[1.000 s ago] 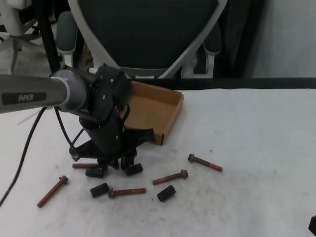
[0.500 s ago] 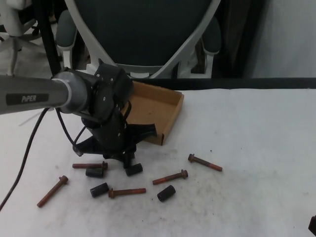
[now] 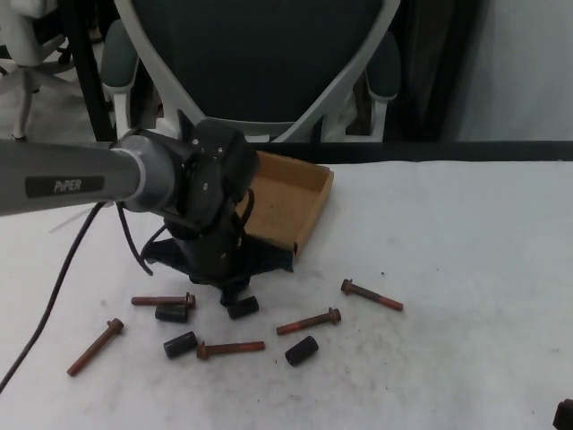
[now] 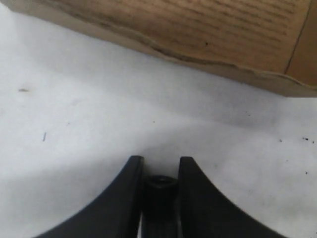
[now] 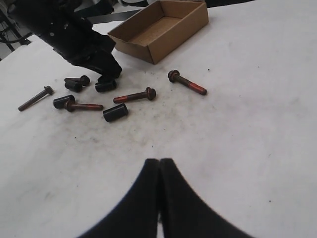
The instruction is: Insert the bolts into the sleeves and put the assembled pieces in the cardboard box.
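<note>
Left gripper [image 4: 161, 164] has shifted toward the cardboard box [image 3: 315, 208], clamping a sleeve [image 4: 161, 187]. We judge bolt [image 3: 309, 320] insertion comes next. Right gripper [image 5: 159, 164] is closed, empty.

Dark label plate [image 3: 75, 186] with short light lettering showing on grey tube of left arm [image 3: 134, 175], left of cardboard box [image 3: 315, 204]; maker's mark, not being read off; faint corrugation ridges running along box cardboard [image 4: 198, 29] in left wrist view, not print; no other legible text showing.
</note>
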`<action>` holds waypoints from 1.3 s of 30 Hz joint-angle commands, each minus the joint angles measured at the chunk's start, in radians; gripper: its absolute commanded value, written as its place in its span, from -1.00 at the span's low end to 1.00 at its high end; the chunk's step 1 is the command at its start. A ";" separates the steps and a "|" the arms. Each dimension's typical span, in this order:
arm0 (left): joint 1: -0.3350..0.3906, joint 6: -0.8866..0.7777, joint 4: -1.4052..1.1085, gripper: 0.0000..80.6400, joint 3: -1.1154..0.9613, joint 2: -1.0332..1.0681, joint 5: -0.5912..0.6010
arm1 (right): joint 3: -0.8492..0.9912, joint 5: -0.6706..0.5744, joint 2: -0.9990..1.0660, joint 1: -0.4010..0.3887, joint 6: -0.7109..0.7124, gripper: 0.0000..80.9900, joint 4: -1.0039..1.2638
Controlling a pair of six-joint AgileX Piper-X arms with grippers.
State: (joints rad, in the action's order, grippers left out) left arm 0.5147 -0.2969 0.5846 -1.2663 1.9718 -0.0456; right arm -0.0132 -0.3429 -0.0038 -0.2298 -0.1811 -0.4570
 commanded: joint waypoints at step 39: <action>0.310 0.092 -0.627 -0.98 0.716 -0.834 -0.133 | 0.349 0.038 0.704 -0.331 0.007 -0.99 0.109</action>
State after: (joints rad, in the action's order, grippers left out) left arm 0.8211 -0.2172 -0.0212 -0.5725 1.1716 -0.1623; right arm 0.2868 -0.3274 0.6291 -0.5390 -0.2148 -0.3322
